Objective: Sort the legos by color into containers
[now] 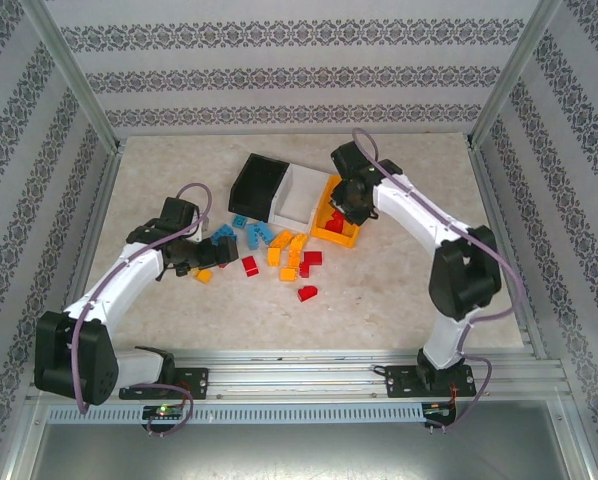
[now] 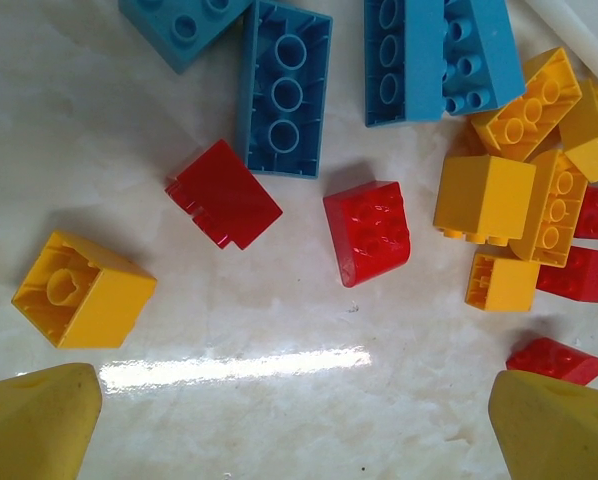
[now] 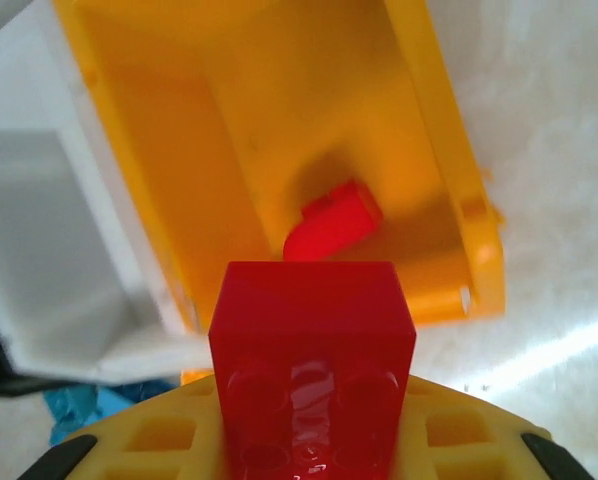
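My right gripper (image 3: 312,445) is shut on a red lego (image 3: 312,340) and hangs over the orange container (image 3: 434,140), where another red lego (image 3: 329,222) lies. From above, this gripper (image 1: 347,205) sits over the orange container (image 1: 331,236), which stands beside the white (image 1: 301,195) and black (image 1: 255,180) containers. Low over the loose legos, my left gripper (image 2: 299,420) is open with bare table between its fingers (image 2: 39,415). Ahead of it lie two red legos (image 2: 222,193) (image 2: 369,232), a yellow one (image 2: 82,290), blue ones (image 2: 284,88) and a yellow heap (image 2: 519,200).
Red, blue and yellow legos (image 1: 279,255) are scattered on the marble table in front of the containers. One red lego (image 1: 307,292) lies apart, nearer the arms. Patterned walls and metal posts enclose the table on three sides.
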Controlling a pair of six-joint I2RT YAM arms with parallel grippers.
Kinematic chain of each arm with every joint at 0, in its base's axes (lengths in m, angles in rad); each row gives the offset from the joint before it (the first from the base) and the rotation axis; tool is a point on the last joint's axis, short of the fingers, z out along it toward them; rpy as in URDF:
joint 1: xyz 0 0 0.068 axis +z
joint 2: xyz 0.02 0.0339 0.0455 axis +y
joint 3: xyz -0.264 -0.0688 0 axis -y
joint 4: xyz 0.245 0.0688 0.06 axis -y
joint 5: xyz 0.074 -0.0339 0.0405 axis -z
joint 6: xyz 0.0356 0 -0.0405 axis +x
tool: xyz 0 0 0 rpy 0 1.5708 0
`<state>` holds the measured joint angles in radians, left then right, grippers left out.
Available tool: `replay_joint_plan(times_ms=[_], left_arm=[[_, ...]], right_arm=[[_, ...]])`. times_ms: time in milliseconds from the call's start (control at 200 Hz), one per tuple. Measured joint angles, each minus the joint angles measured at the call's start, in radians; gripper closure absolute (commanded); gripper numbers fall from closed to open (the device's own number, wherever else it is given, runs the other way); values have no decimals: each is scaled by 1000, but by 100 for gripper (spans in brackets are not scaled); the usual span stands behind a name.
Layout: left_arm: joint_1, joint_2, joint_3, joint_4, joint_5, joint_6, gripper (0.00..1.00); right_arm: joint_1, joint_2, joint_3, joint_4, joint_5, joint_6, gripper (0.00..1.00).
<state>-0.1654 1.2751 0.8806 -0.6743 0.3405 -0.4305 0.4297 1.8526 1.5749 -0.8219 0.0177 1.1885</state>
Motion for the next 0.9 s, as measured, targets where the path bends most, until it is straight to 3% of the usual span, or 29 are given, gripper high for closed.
replay_joint_plan(times_ms=[155,265,355,630,899], left_arm=[[16,4,1,-18,0,-5,0],[23,4,6,-31,-1,-5,0],[31,4,11,-40,-2,-5,0],[65,9,26,-73,-9,-7,0],[76,69,36,-106,-36,-8,1]], right_arm=[[-34,145,111,-12,-17,-77,67],[-35,212,177,-19,-30,-118,50],[-35,239,204,-32,-40,-140,45],[-35,222,188,-39,-42,-145,42],[8,-10,-42,40,-63,-126,43]])
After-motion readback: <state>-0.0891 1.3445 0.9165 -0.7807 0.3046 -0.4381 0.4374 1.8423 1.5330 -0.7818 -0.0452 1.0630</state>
